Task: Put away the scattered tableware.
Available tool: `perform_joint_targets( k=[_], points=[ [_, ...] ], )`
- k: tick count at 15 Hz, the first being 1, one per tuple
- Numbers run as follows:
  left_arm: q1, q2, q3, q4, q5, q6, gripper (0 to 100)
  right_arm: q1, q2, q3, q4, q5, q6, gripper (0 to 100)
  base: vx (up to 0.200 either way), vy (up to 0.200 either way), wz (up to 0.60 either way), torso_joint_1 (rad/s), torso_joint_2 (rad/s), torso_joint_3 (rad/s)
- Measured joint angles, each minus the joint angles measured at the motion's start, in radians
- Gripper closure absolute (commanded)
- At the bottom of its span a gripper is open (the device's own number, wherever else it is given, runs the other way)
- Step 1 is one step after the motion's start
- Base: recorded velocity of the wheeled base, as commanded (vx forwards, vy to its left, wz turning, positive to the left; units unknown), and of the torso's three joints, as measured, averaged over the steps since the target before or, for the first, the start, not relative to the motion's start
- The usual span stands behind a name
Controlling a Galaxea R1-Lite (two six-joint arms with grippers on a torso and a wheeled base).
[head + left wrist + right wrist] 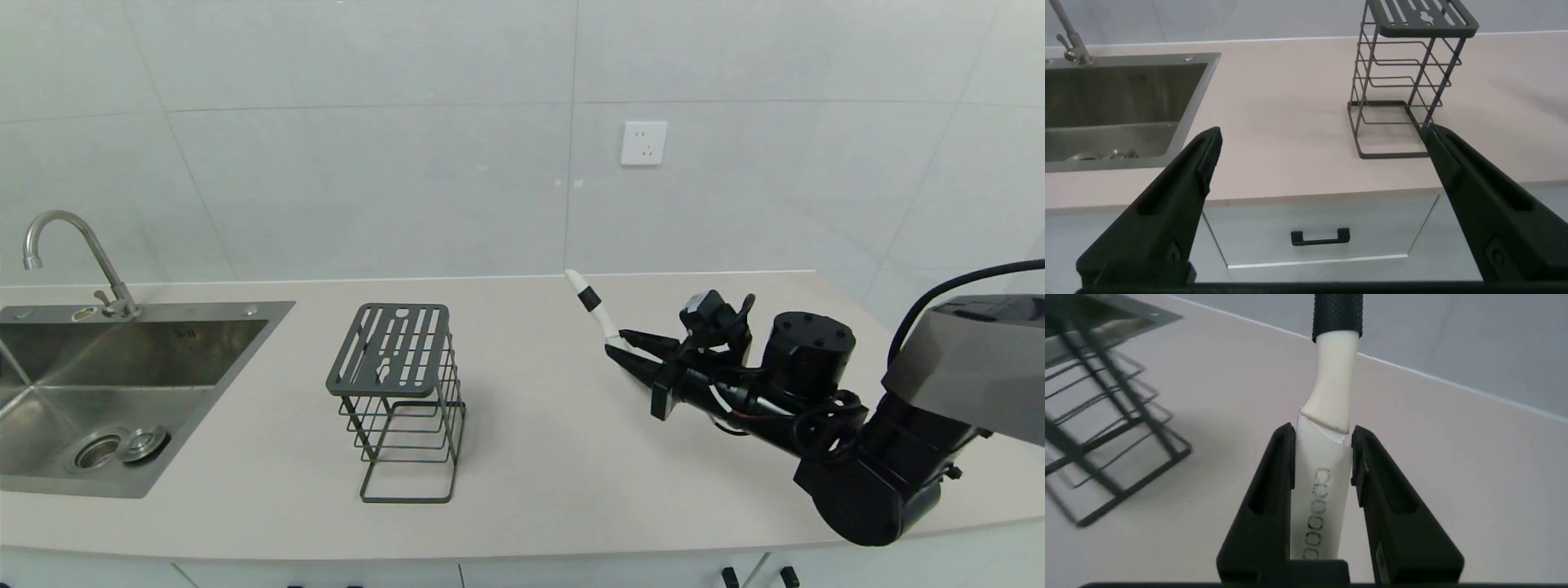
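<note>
My right claw (616, 340) is clamped on a white utensil (589, 298) over the counter (531, 457), well right of the rack (392, 351), while my left claw (1323, 135) hangs spread apart.

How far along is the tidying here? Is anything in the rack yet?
Done: nothing visible so far. The slotted top of the rack holds no tableware.
In hand: the right gripper is shut on a white knife, held to the right of the rack.
Left: bring the knife over and probably drop it into a slot. The left gripper is open and holds nothing, off the counter's front edge.
</note>
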Motion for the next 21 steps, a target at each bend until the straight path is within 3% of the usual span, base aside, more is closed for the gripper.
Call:
perform_joint_targets(
  k=[5,10,12,14,15,17,18,19,21],
  points=[
    [0.0,0.0,0.0,-0.001,-0.007,0.003,0,0.044,-0.084,0.105,-0.003,0.071,-0.021,100,0.0,0.0,0.0,0.0,0.0,0.0],
    [0.0,0.0,0.0,-0.003,-0.017,0.001,0,0.096,-0.27,0.317,-0.002,0.114,-0.025,100,0.0,0.0,0.0,0.0,0.0,0.0],
    [0.0,0.0,0.0,-0.002,-0.02,0.011,0,0.101,-0.347,0.387,-0.002,0.119,-0.026,100,0.0,0.0,0.0,0.0,0.0,0.0],
    [0.0,0.0,0.0,-0.007,-0.054,0.053,0,0.102,-0.426,0.478,-0.002,0.12,-0.039,100,0.0,0.0,0.0,0.0,0.0,0.0],
    [0.0,0.0,0.0,-0.025,-0.058,0.069,0,0.1,-0.463,0.521,-0.001,0.12,-0.052,100,0.0,0.0,0.0,0.0,0.0,0.0],
    [0.0,0.0,0.0,-0.165,-0.062,0.069,0,0.08,-0.52,0.567,0.0,0.12,-0.066,100,0.0,0.0,0.0,0.0,0.0,0.0],
    [0.0,0.0,0.0,-0.286,-0.088,0.062,0,0.072,-0.536,0.576,0.002,0.12,-0.069,100,0.0,0.0,0.0,0.0,0.0,0.0],
    [0.0,0.0,-0.001,-0.347,-0.163,0.043,0,0.067,-0.547,0.58,0.007,0.12,-0.073,100,0.0,0.0,0.0,0.0,0.0,0.0],
    [0.0,0.0,-0.004,-0.323,-0.251,-0.063,0,0.066,-0.556,0.583,0.013,0.12,-0.082,100,0.0,0.0,0.0,0.0,0.0,0.0]
  ],
)
